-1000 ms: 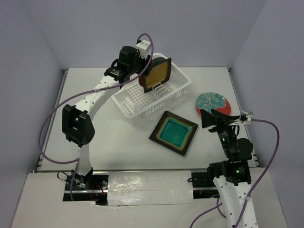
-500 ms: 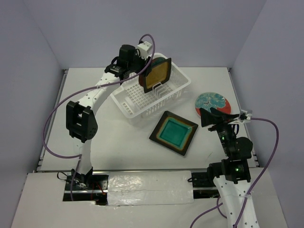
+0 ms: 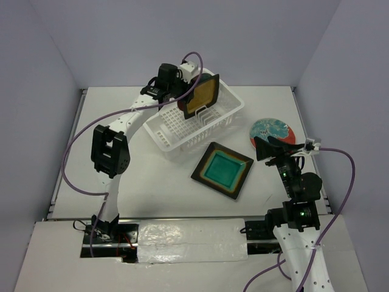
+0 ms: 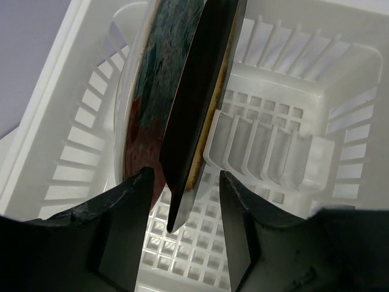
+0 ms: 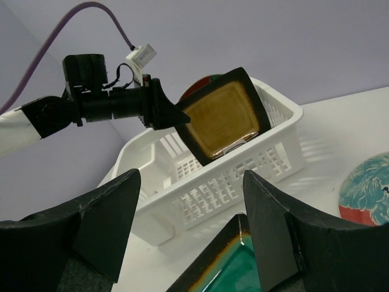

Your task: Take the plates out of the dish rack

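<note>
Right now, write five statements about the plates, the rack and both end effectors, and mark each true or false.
1. The teal square plate lies flat on the table, outside the rack. True.
2. The rack is empty. False: an amber square plate and a round plate stand on edge in it.
3. The left end effector is open, with a finger on each side of the amber square plate's edge. True.
4. The right end effector grips a plate. False: it is open and holds nothing.
5. Two round plates lie on the table. False: only the second round plate does.
</note>
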Robot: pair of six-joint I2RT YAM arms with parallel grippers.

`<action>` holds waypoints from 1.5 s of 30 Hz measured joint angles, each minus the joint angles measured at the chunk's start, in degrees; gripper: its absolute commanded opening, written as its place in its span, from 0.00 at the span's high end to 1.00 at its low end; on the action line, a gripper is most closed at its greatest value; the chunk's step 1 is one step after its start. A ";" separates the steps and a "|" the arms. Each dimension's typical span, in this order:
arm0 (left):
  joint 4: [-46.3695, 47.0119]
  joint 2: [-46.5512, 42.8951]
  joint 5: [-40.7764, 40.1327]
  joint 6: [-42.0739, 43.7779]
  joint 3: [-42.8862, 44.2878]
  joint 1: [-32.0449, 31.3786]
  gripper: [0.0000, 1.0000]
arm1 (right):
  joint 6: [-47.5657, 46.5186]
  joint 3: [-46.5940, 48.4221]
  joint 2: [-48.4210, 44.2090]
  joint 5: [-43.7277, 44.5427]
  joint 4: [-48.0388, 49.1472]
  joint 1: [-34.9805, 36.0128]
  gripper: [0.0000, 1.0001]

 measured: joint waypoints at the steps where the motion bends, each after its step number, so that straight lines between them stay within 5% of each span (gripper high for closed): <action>1: 0.02 0.39 -0.02 -0.02 0.00 0.00 0.42 | 0.00 -0.11 0.07 0.00 0.11 0.00 0.24; 14: 0.17 1.16 -6.45 2.60 0.00 -2.03 0.58 | 0.02 -0.85 0.07 0.00 0.61 -0.02 0.24; 26: 0.59 1.16 -13.22 3.37 0.00 -3.69 1.00 | 0.02 -0.87 0.07 0.00 0.72 0.00 0.24; 45: 0.94 1.05 -15.85 2.25 0.00 -4.44 1.00 | 0.02 -1.55 -0.13 0.04 0.72 0.00 0.24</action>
